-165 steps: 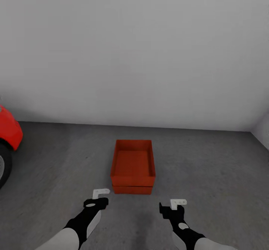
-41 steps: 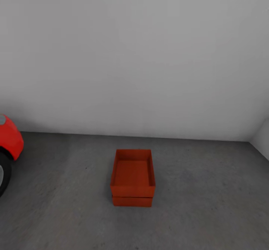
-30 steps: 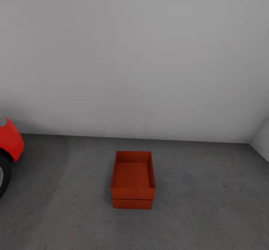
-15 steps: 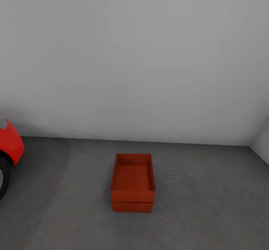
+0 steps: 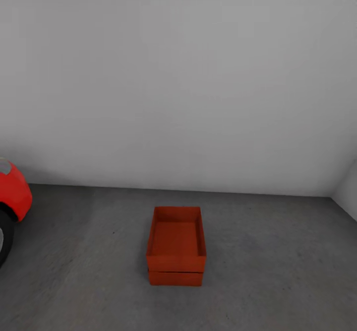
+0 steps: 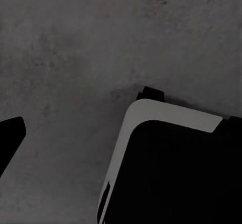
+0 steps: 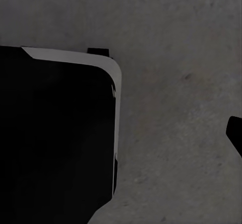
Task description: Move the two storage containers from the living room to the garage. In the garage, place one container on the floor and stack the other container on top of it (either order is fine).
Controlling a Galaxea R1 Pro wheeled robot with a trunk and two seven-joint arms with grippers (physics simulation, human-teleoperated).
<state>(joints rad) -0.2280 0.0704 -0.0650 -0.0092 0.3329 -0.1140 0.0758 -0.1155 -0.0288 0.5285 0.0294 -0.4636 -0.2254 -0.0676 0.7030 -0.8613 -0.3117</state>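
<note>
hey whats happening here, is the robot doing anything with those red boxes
Nothing is being handled. The two storage containers sit stacked, the upper container on the lower container, on the grey garage floor near the white wall. A red car shows at the left edge. Both wrist cameras look down at bare concrete.

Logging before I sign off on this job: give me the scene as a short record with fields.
room: garage, white wall
floor: dark grey concrete
upper container: open top, sitting on the lower one, edges lined up
lower container: on the floor, front wall showing
car: red, at the head view's left edge, apart from the stack
wrist views: concrete and dark robot body parts
stacking: looks done
</note>
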